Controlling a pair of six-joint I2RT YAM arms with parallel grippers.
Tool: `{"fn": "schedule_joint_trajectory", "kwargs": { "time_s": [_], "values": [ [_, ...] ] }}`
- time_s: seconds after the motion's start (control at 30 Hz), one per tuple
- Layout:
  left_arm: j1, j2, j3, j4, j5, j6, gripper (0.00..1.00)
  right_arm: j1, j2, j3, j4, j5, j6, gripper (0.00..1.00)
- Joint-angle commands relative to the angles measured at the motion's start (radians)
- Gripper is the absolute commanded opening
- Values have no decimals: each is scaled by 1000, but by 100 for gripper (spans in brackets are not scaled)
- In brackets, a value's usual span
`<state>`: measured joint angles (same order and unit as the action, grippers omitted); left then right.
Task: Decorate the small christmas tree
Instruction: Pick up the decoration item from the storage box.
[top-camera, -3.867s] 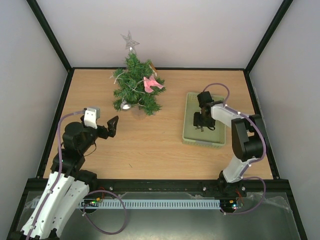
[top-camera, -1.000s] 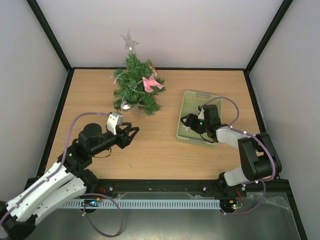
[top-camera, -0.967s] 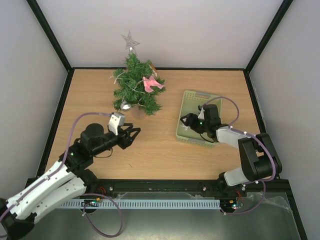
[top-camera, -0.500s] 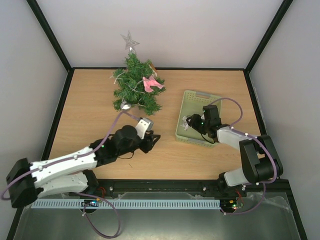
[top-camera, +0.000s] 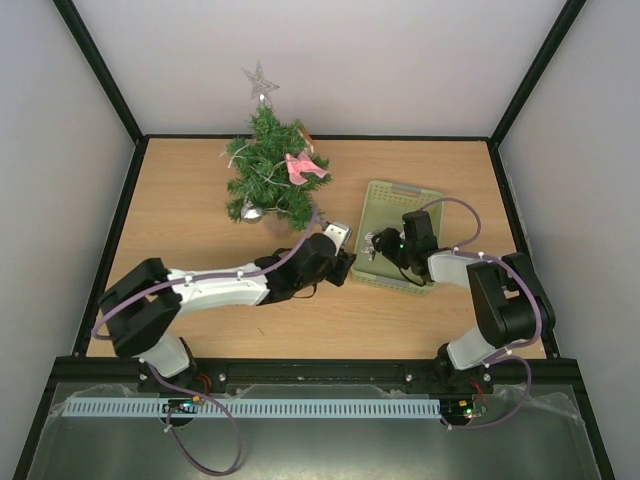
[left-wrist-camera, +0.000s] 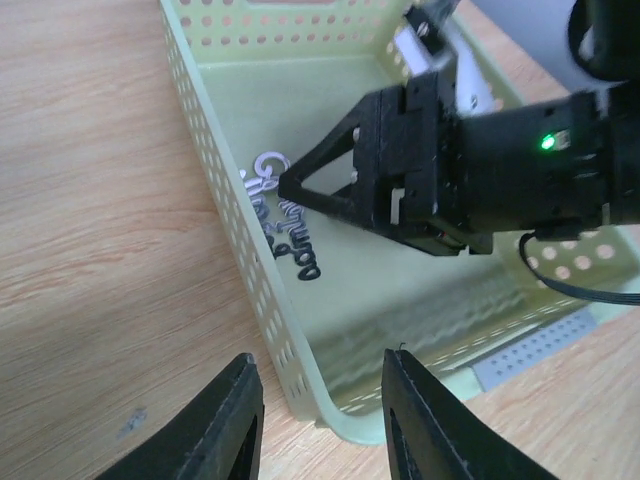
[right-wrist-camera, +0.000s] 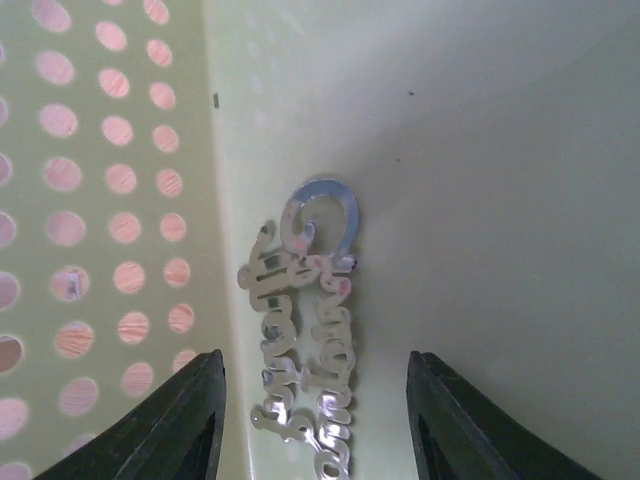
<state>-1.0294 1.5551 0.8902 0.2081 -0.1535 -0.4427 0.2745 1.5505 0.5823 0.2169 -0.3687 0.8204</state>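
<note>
The small christmas tree (top-camera: 266, 178) stands at the back left of the table, with a silver star (top-camera: 260, 80) on top and a pink ornament (top-camera: 303, 167) on its right side. A silver script ornament (right-wrist-camera: 305, 330) lies flat in the pale green basket (top-camera: 400, 187), against its left wall (right-wrist-camera: 110, 200). My right gripper (right-wrist-camera: 315, 355) is open low inside the basket, a finger on each side of that ornament without touching it. My left gripper (left-wrist-camera: 320, 356) is open, its fingers either side of the basket's near left corner. The ornament (left-wrist-camera: 290, 225) lies just under the right fingers (left-wrist-camera: 300, 185).
The left arm (top-camera: 220, 285) stretches across the table from the left base to the basket. The right arm (top-camera: 495, 295) bends over the basket's near right side. Black frame rails border the wooden table (top-camera: 180, 200).
The left arm has swung right from the table's left half to the basket's left edge, its jaws narrowing. The right gripper stayed in the basket and narrowed slightly around the ornament.
</note>
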Motion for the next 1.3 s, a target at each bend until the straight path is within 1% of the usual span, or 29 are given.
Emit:
{"fn": "schedule_joint_trajectory", "kwargs": {
  "time_s": [0.0, 0.13, 0.33, 0.5, 0.6, 0.77, 1.03, 1.2, 1.27],
  "values": [
    [-7, 89, 60, 48, -8, -13, 33, 1, 23, -15, 81, -7, 25, 50],
    [-6, 159, 82, 58, 21, -5, 27, 0, 30, -27, 125, -42, 39, 53],
    [-6, 223, 89, 70, 48, 3, 19, 1, 51, -31, 180, -64, 80, 57],
    [-6, 250, 97, 69, 63, 10, 15, 1, 74, -36, 259, -147, 126, 61],
    [-5, 254, 100, 73, 74, 9, 14, 1, 69, -51, 318, -191, 162, 61],
    [-6, 254, 99, 77, 83, 3, 14, 1, 29, -65, 382, -231, 171, 61],
    [-5, 259, 102, 76, 76, 10, 14, 1, -62, -100, 398, -203, 171, 60],
    [-5, 257, 102, 74, 75, 9, 13, 1, -9, -98, 424, -223, 172, 59],
    [-6, 254, 99, 74, 72, 5, 13, 1, 12, -92, 399, -203, 146, 58]
  ]
}}
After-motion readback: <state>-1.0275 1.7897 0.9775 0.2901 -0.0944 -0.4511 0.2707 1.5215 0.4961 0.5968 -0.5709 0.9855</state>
